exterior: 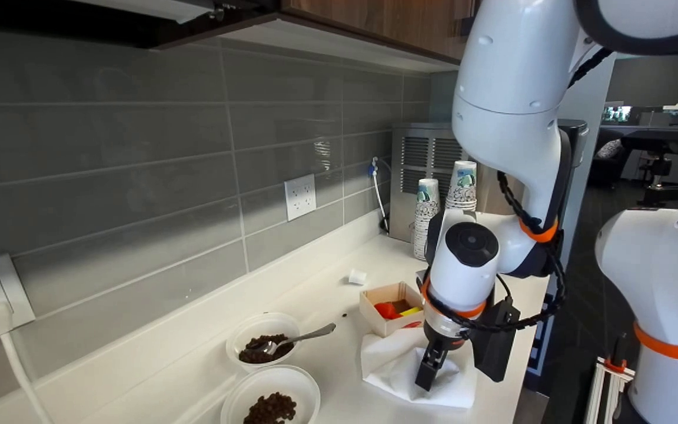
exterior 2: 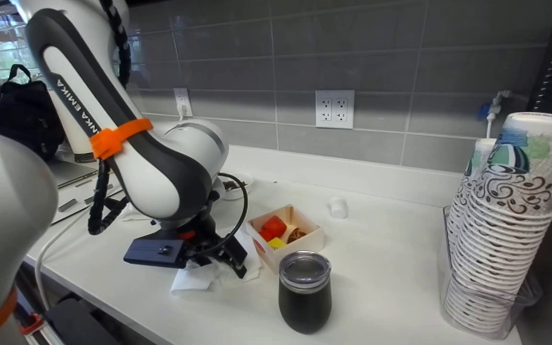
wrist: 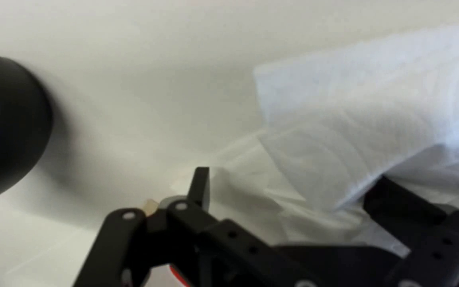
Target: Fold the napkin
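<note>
The white napkin [exterior: 389,371] lies rumpled on the counter beside a small wooden box. It also shows in an exterior view [exterior 2: 190,282], partly hidden by the arm. In the wrist view the napkin [wrist: 357,107] has a flap folded over, with a raised edge. My gripper [wrist: 289,179] is open over the napkin, its fingers wide apart. The right finger in that view has its tip under the raised edge of the flap. The left finger stands by the napkin's other side. The gripper points down onto the napkin in both exterior views [exterior: 426,380] [exterior 2: 223,268].
The wooden box [exterior 2: 312,239] with red and yellow items stands close to the gripper. A black tumbler [exterior 2: 304,299] stands near the napkin. Two white bowls [exterior: 309,388] with dark contents, a spoon [exterior: 315,333], a small white cup [exterior: 357,277] and stacked paper cups [exterior 2: 501,230] are around.
</note>
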Controlling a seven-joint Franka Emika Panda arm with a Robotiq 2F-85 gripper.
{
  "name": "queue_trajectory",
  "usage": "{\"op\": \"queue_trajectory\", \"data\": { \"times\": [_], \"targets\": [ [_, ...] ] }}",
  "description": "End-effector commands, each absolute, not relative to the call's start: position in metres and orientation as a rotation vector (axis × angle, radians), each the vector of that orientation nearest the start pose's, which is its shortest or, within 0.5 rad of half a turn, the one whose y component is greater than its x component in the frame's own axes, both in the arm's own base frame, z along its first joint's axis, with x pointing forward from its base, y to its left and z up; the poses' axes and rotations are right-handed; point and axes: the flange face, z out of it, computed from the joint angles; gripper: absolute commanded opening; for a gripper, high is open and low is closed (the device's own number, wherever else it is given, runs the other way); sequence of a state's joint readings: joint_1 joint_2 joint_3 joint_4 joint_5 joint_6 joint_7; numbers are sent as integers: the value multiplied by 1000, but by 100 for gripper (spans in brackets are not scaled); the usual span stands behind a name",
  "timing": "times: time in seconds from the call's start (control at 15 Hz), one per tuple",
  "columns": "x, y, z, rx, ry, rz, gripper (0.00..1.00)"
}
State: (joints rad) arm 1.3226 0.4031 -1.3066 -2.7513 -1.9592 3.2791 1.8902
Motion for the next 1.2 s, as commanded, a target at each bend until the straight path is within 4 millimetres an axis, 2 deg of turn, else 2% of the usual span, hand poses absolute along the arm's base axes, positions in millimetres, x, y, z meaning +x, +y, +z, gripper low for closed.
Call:
{"op": "queue_trajectory", "data": {
  "times": [0.0, 0.13, 0.33, 0.87, 0.93, 1.07, 1.13],
  "targets": [
    [293, 43, 191, -3398, -338, -368, 100],
    [291, 44, 216, -3395, -354, -344, 100],
    [289, 52, 262, -3390, -392, -293, 100],
    [287, 105, 423, -3357, -505, -190, 100],
    [296, 94, 425, -3353, -522, -220, 100],
    [300, 95, 440, -3421, -574, -227, 100],
    [305, 96, 415, -3431, -597, -214, 100]
  ]
}}
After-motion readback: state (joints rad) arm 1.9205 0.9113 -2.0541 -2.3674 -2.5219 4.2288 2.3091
